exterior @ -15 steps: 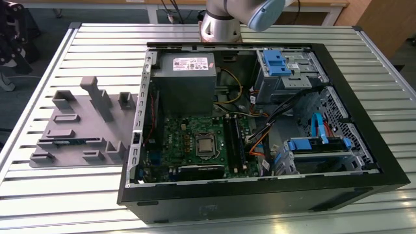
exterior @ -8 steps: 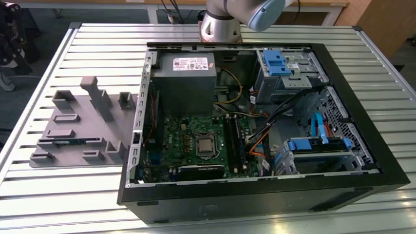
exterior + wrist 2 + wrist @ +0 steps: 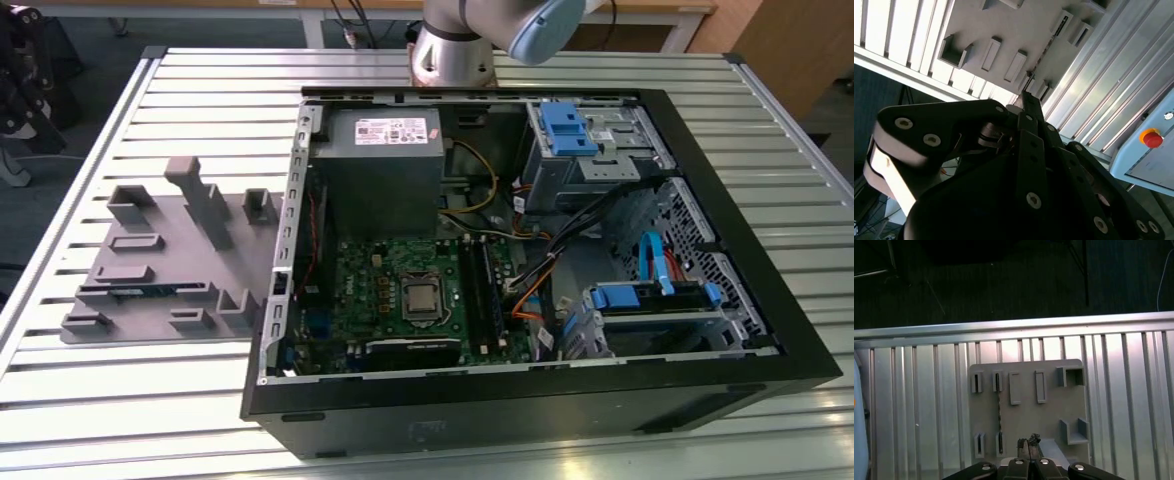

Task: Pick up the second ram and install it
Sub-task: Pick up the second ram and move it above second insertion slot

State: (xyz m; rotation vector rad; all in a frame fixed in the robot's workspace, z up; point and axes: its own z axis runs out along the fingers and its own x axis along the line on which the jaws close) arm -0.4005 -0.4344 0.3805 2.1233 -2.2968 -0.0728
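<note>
The second ram [image 3: 999,412] is seen standing on edge in the grey holder tray [image 3: 1054,407], carried between two pairs of slotted posts, in the first wrist view. The pincer [image 3: 1029,442] is pictured over the tray with its fingers closed together and nothing gripped. Its tips are placed high above the tray and the ram, apart from them.

In the exterior view the tray is laid on the slatted metal surface [image 3: 134,400], to the exterior view's left of an open black computer case [image 3: 534,405]. There the ram is shown as a thin blue-green strip lying low in the tray. The green motherboard [image 3: 387,275] is exposed inside the case, and its long black slot strips [image 3: 477,290] are set beside the processor socket [image 3: 422,297]. The arm's base [image 3: 451,55] is mounted at the far side of the case.
</note>
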